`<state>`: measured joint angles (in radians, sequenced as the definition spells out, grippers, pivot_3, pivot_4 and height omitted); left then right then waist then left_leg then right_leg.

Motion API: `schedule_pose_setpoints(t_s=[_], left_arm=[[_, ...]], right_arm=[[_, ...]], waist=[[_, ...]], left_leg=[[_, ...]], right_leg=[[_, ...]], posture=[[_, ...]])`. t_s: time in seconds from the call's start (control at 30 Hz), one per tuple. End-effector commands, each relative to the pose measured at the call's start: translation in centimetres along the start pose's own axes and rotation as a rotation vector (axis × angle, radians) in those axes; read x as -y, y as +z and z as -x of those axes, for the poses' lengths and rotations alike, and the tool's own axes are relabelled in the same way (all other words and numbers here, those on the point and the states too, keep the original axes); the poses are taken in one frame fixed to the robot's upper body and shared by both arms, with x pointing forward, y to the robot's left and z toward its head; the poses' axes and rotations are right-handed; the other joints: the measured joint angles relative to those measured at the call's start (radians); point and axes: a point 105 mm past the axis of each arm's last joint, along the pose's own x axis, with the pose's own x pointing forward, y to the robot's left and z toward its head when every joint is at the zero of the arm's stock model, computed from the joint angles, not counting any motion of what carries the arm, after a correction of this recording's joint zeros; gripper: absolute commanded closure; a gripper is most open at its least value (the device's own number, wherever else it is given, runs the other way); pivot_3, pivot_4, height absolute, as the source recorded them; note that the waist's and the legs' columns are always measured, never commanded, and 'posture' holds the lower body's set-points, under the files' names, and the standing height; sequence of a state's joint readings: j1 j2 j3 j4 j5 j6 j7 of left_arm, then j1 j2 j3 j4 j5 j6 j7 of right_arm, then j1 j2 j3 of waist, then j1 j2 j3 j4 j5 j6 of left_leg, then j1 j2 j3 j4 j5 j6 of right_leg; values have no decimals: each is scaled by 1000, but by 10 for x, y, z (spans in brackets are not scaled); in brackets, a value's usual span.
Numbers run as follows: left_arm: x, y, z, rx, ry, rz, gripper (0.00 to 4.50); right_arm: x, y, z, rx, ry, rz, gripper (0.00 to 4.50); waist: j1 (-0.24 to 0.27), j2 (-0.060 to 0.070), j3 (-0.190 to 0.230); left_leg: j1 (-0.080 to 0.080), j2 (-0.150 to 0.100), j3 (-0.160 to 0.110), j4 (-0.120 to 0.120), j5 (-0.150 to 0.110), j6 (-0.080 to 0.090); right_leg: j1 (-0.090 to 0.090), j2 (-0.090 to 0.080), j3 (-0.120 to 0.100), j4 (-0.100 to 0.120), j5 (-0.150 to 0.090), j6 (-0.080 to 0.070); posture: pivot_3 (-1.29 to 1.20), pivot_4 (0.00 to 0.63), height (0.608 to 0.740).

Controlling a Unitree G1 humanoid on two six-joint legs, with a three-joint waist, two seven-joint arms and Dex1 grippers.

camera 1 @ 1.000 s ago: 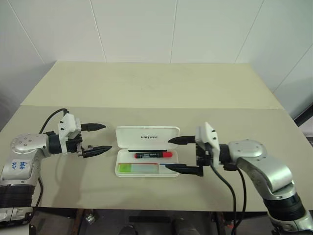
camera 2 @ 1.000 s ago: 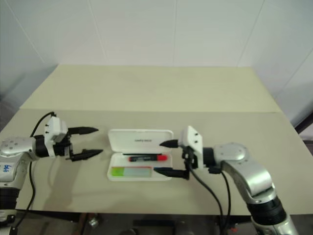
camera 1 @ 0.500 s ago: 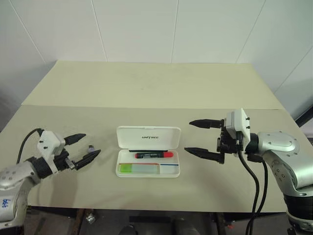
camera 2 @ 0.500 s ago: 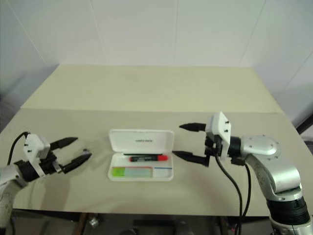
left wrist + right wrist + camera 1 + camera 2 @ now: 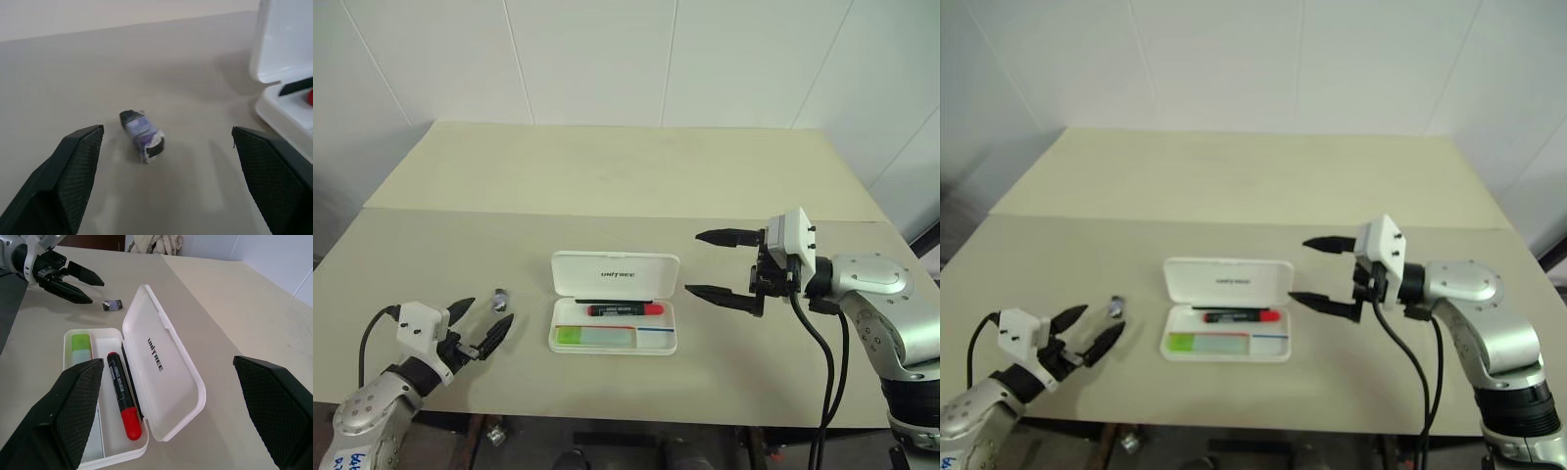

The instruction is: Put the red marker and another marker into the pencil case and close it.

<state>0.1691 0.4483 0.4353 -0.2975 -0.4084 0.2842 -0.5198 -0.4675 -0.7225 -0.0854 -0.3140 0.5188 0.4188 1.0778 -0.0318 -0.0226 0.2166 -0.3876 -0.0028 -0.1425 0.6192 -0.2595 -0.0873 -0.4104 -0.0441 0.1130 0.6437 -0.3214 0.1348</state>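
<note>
Left eye view | red marker (image 5: 624, 310) lies lengthwise in pencil case (image 5: 615, 304), cap right | both end effectors apart

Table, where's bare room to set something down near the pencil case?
The wide far table beyond the pencil case lid is bare. The near strip in front of the case is free too. Left of it, a small dark object lies by the left gripper; the right gripper crowds the right.

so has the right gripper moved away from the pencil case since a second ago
Yes. The right gripper, open, was straddling the right end of the pencil case; it now sits clear of that end, out to the case's right and slightly farther up the table.
</note>
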Motion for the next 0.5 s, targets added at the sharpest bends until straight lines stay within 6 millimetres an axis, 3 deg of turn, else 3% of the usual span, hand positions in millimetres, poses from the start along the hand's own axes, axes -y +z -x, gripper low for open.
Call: schedule_pose_setpoints(t_s=[0.03,0.5], left_arm=[[-4,2,0,17,66,-25,0],[-7,-10,-25,10,104,42,0]], right_arm=[[-5,14,-2,21,23,53,13],[-7,22,-3,26,16,68,13]], waist=[[3,0,0],[3,0,0]], left_leg=[[0,0,0,0,0,0],[0,0,0,1,0,0]], right_leg=[[0,0,0,0,0,0],[0,0,0,0,0,0]], posture=[[0,150,740],[0,150,740]])
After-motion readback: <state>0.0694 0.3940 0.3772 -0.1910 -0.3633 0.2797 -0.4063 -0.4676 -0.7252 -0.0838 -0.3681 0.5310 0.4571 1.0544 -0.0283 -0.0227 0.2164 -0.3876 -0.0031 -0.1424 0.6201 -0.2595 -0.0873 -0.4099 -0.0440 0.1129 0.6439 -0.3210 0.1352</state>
